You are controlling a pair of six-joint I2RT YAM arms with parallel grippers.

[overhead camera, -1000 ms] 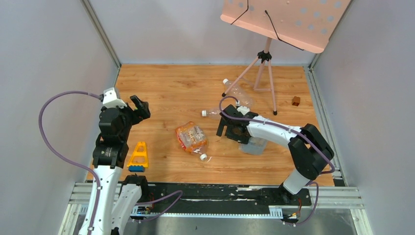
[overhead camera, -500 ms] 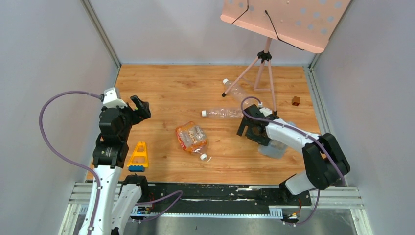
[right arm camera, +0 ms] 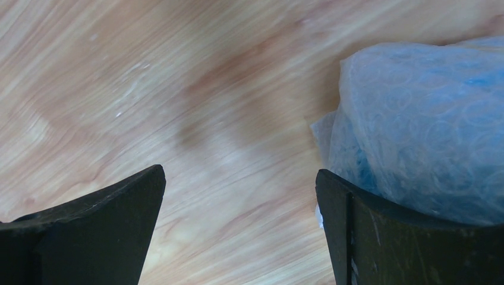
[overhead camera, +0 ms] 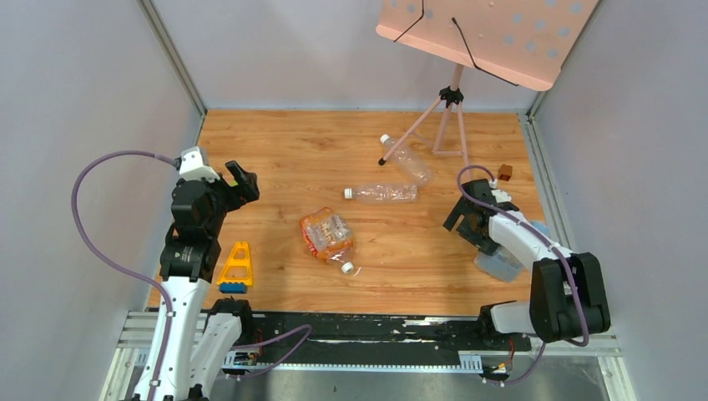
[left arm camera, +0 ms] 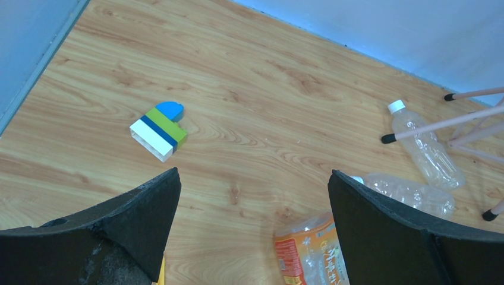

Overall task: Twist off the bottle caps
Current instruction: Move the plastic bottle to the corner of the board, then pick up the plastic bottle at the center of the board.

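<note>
Step in hand (judged): approach and target selection. No cap is engaged yet, and every cap in view appears seated on its neck. The right hand [right arm camera: 241, 175] sits low over the worktop [overhead camera: 284, 142] on the right side, fingers fully apart w/ nothing between them. A crumpled blue-tinted piece of bubble wrap lies just beside one finger. The left hand [left arm camera: 252, 178] is raised at the left side, fingers fully apart and empty, aimed toward the ctr bottles. The next move calls for two jobs: one hand pins a bottle body, the other closes on the cap and turns it about the neck axis. The bodies are thin, partly crushed and lie on their sides, so expect rolling and buckling; grip near the neck. Cap pos., near to far: the near cap [overhead camera: 346, 268] is white, small and round, on the flattened orange-label bottle [overhead camera: 327, 236] at ctr worktop, neck toward the near edge. The mid cap [overhead camera: 347, 194] is white, on the clear bottle [overhead camera: 386, 193] lying crosswise, neck pointing left. The far cap [overhead camera: 385, 139] is white, on the second clear bottle [overhead camera: 409, 161], which lies just beside a foot of the pink tripod stand [overhead camera: 452, 96]. Thread detail and tightness: cannot tell at this res.
</note>
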